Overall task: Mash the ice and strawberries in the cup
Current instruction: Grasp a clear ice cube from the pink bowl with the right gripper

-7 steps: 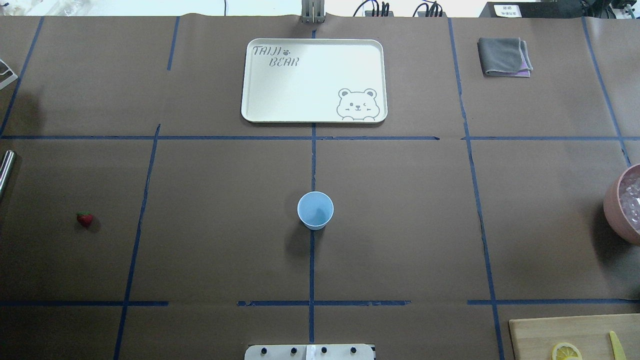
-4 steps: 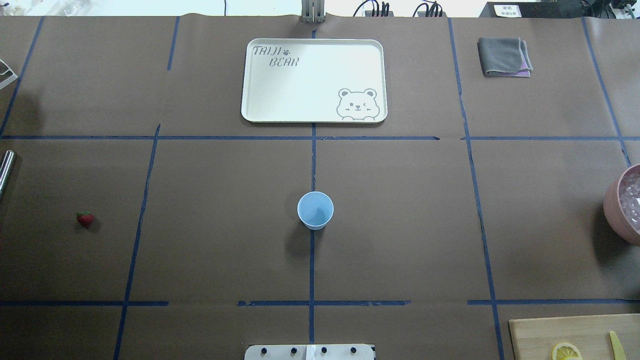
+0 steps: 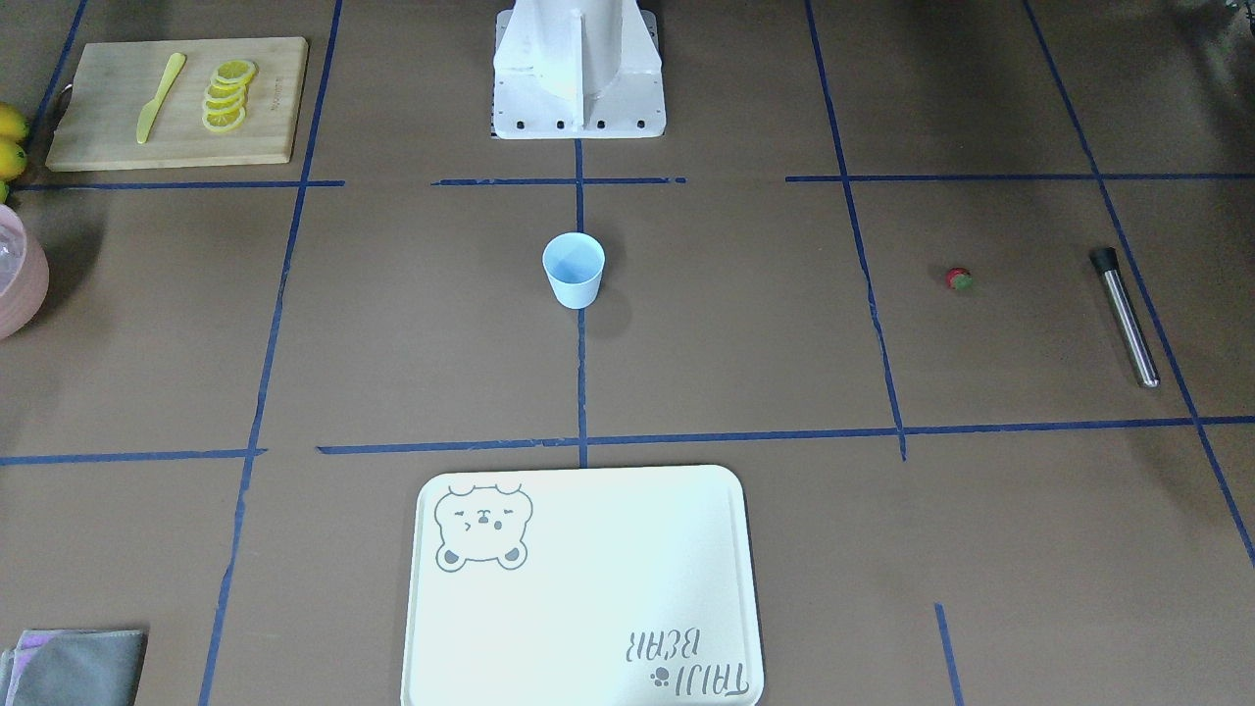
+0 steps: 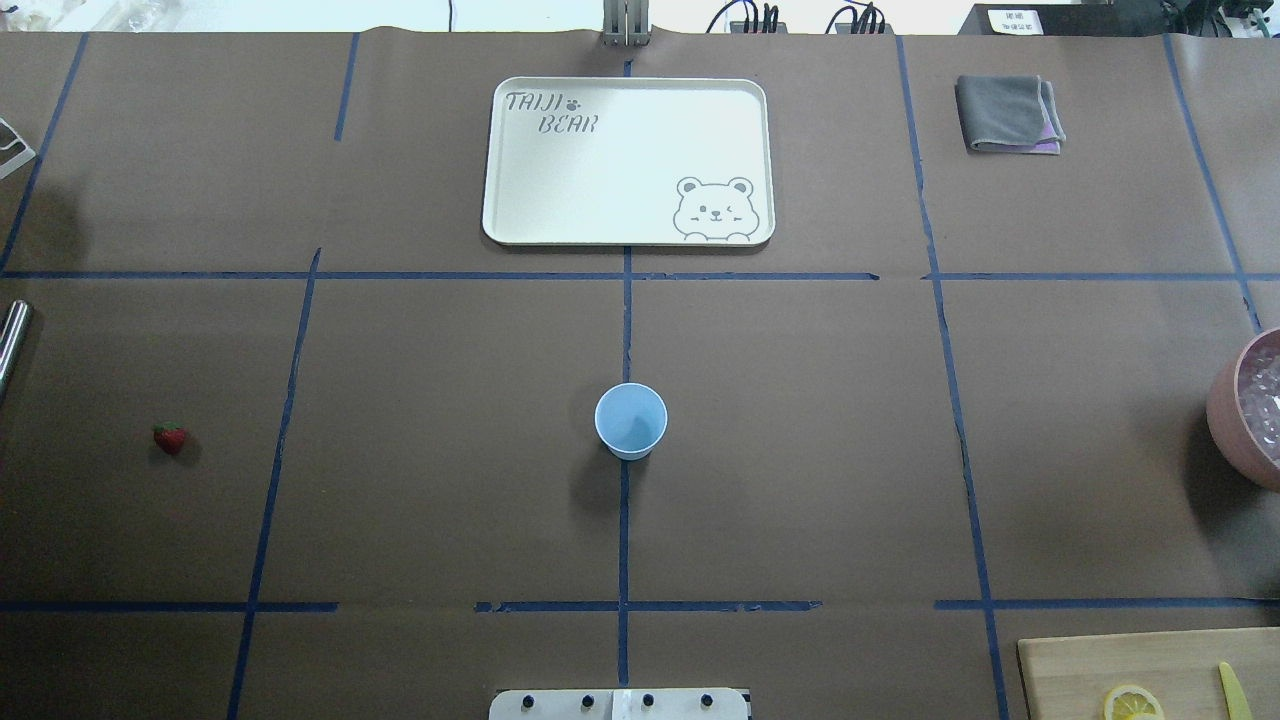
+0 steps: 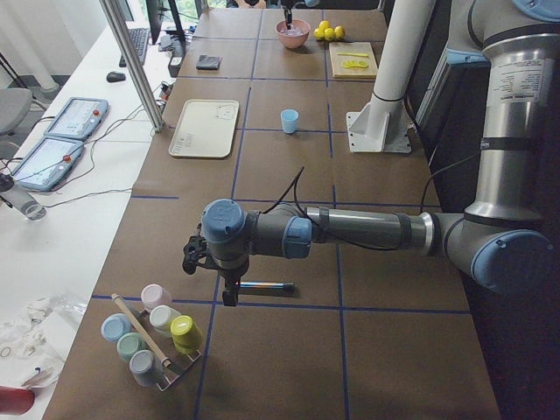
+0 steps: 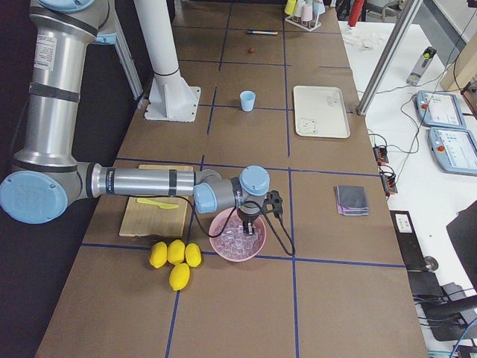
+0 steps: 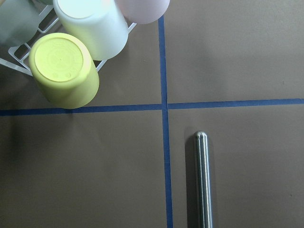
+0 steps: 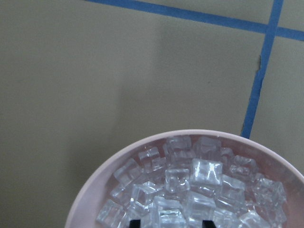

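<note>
1. The cup [image 4: 631, 420] stood upright on the centre tape line of the table [image 4: 800, 450], between the robot's base and the tray [image 4: 628, 130]. Nothing touched it.
2. The strawberry [image 4: 170, 437] lay on the table well to the robot's left of the cup, apart from everything else. In the front-facing view it sat near the metal rod [image 3: 1126, 316] but clear of it.
3. The ice [image 8: 190, 190] lay heaped as many clear cubes in the pink bowl [image 4: 1225, 410], at the table's edge on the robot's right and well apart from the cup.
4. The right gripper [image 8: 171, 223] hung over the bowl. In its wrist view we noted two dark fingertips [image 8: 206, 222] set apart at the bottom edge with cubes showing between them, so the fingers were spread and held nothing.
5. The left gripper [image 5: 227, 296] pointed down over the metal rod, beside a rack of coloured cups including a yellow cup [image 7: 64, 69]. Its wrist view showed no fingers, so we could not tell whether it was spread or closed.
6. A cutting board [image 3: 98, 127] with lemon slices [image 3: 227, 95] lay near the bowl, and a folded cloth [image 4: 1008, 115] lay at the far right corner.
</note>
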You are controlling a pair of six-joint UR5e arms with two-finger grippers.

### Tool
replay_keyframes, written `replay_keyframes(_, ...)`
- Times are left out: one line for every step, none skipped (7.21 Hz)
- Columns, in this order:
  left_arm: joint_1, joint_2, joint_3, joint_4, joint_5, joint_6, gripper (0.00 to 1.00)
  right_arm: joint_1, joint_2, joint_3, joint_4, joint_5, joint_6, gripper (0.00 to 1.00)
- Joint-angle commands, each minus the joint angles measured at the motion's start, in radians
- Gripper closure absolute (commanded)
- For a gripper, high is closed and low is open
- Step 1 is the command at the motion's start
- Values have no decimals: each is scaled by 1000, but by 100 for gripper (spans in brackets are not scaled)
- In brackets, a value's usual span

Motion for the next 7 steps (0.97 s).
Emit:
replay_keyframes(0,0,-1,0,-2,-2,0,-7,-3,0,0,-5,-1,47)
replay_keyframes(0,0,-1,0,-2,-2,0,-13,3,0,0,-5,-1,47)
replay_keyframes(0,0,-1,0,-2,0,0,-25,5,0,0,-19,-1,47)
replay_keyframes(0,2,-1,-2,-2,0,0,-33,5,0,0,-22,1,47)
replay_keyframes(0,2,-2,0,-2,0,0,-39,5,-2,0,-24,1,47)
replay_keyframes(0,2,-4,0,-2,0,0,-39,3,-2,0,-24,-1,47)
replay_keyframes(0,2,-4,0,-2,0,0,-39,0,-3,0,-24,-1,47)
